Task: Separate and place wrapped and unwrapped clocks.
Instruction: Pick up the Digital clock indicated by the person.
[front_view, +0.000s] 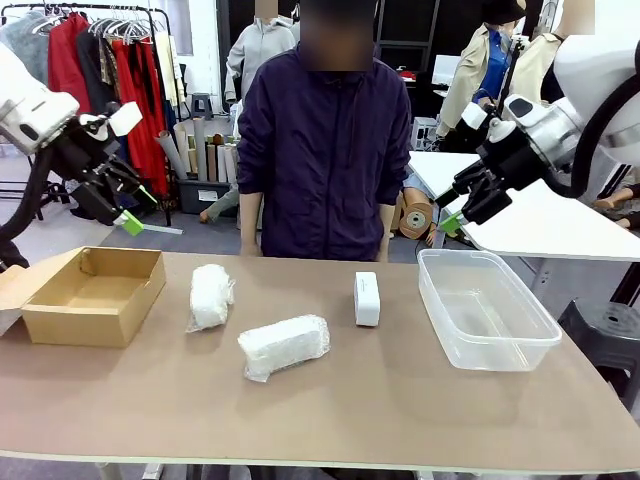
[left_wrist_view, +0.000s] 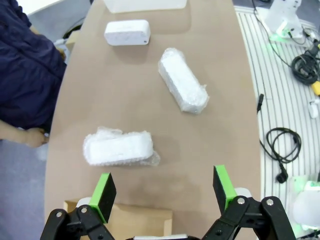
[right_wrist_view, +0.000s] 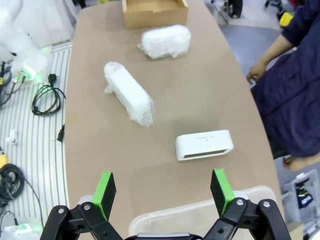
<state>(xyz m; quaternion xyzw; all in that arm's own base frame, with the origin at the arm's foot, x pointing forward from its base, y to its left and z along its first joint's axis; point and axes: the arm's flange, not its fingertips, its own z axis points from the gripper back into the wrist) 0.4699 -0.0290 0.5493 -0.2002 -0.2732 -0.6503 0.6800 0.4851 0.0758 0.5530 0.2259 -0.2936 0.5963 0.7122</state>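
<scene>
– Checking claws first: left claw (left_wrist_view: 164, 190)?
– Spread wide, gripping nothing. It hangs in the air over the left end of the tabletop (front_view: 380, 410), w/ the cardboard box (front_view: 95, 325) below it at the left edge.
– Right claw (right_wrist_view: 163, 191)?
– Same: spread wide, gripping nothing, up in the air over the right end. The clear plastic tub (front_view: 505, 352) sits below it by the right edge.
– Clocks?
– All 3 lie on the tabletop btwn box and tub, apart from each other.
– First wrapped clock (front_view: 210, 296)?
– Lumpy white bundle in bubble wrap. It's the one nearest the box, toward the far edge, long side running approx. near edge to far edge.
– Second wrapped clock (front_view: 284, 345)?
– Same kind of bundle, approx. mid-tabletop. It's closer to the near edge than the other two and lies at a slant.
– Bare clock (front_view: 367, 298)?
– Smooth white block, no wrap. It's right of both bundles, toward the far edge, near the tub's left wall but not touching it.
– Person (front_view: 325, 150)?
– Dark jacket, standing at the middle of the far edge, arms down. In the right wrist view one hand (right_wrist_view: 256, 74) hangs just beside that edge, off the tabletop.
</scene>
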